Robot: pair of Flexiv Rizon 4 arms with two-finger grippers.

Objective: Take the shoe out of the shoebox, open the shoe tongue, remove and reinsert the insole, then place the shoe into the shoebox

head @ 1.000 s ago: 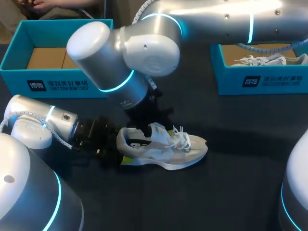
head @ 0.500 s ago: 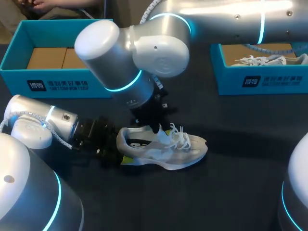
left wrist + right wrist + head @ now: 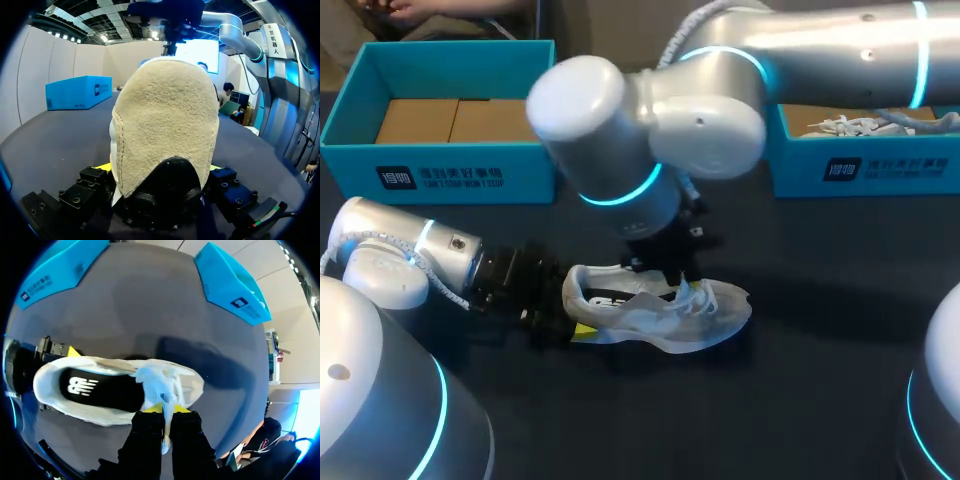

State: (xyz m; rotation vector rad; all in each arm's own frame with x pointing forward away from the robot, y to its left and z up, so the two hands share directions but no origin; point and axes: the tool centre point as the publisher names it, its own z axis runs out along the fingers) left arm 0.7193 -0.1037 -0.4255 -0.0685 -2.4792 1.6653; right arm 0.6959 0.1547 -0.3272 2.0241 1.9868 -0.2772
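White mesh sneaker [image 3: 660, 318] lies on its sole on the dark table [image 3: 820, 380] near the middle of the head view, with its toe toward the right. My left arm [image 3: 410, 255] comes in low from the left. The left fingers [image 3: 548, 318] sit at the heel, and a bit of yellow tip shows beside it. My right arm [image 3: 800, 50] reaches past the middle, and the right fingers [image 3: 672, 272] stand over the laces at the shoe's opening. An open teal cardboard shoebox [image 3: 440, 165] with brown card inside stands behind the left arm, well apart from the sneaker. A second teal shoebox [image 3: 860, 165] at the back right holds another white shoe [image 3: 860, 125].

In the left wrist view the sneaker's beige suede heel [image 3: 165, 125] fills the gap between the left fingers [image 3: 95, 181]. One finger presses on each side, so they are clamped on the heel, and only slivers of the yellow tips show.

The right wrist view looks down into the sneaker [image 3: 115, 390], where a black insole [image 3: 100, 390] with a white mark lies inside. The white tongue [image 3: 160, 382], bunched with the laces, stands up. A strip of it runs down between the right fingers [image 3: 147, 435], which are nearly together and pinch it. The left fingers [image 3: 50, 347] show at the heel end.
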